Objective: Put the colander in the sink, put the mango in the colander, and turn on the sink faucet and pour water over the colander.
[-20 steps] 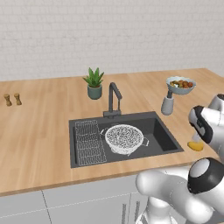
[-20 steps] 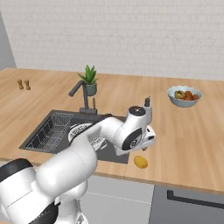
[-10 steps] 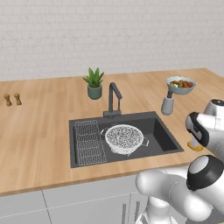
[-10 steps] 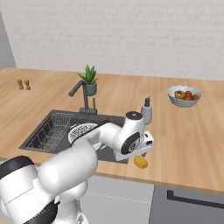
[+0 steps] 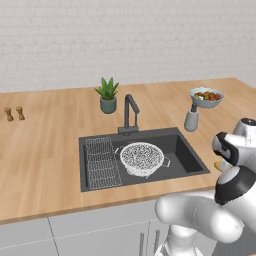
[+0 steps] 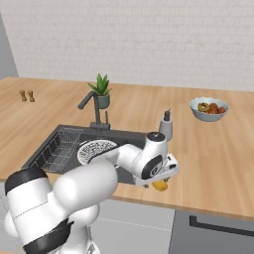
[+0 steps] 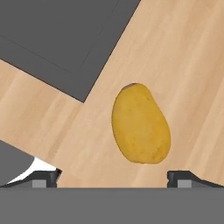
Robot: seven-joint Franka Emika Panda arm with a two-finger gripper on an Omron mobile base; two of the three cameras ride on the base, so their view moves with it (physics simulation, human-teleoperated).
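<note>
Jaws spread wide, our gripper (image 7: 113,175) hangs over the mango (image 7: 140,124) on the table (image 7: 188,52), since the colander (image 5: 142,158) already sits in the sink (image 5: 187,150).

Wooden counter (image 5: 45,150). Potted plant (image 5: 107,95) well behind the tool, toward the wall. Grey soap dispenser (image 6: 165,129) just behind it. Grey-blue fruit bowl (image 6: 209,109) with reddish fruits farther back and to its right. Two small brown shakers (image 5: 14,113) far off to its left.

Yellow-orange mango (image 7: 141,125), speckled white colander (image 5: 142,157)
</note>
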